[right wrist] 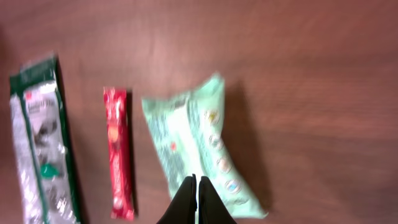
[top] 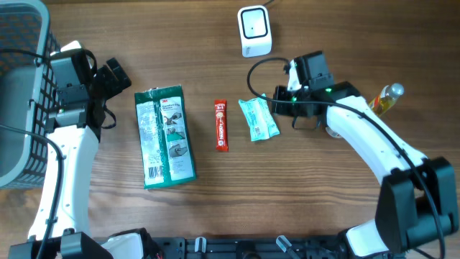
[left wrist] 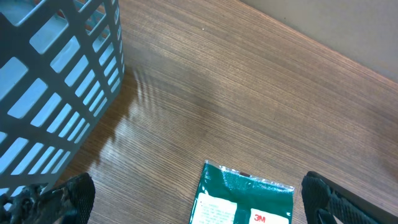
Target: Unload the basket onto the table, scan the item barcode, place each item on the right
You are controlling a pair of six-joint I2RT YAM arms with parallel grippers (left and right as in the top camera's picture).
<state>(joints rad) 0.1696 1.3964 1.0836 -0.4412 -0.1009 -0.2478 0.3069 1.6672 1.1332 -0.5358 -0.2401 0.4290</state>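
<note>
Wooden worktop seen from above, with two robot arms reaching in from the near edge. Closest to the robot is a row of three packets, lying side by side but apart. On the left is a large dark green 3M pack, flat, with its printed label facing up. In the middle is a slim red stick packet. On the right is a pale green pouch, slightly tilted. The right gripper hangs over the pouch's right side with its two fingers clenched tight together; whether they nip any wrapper cannot be told. Past the green pack's far left corner, the left gripper is spread wide and holds nothing. A grey mesh basket stands at the left edge, just beside the left arm. A small yellow bottle shows just right of the right arm. Farthest away, a white barcode scanner sits well apart from the pouch.
</note>
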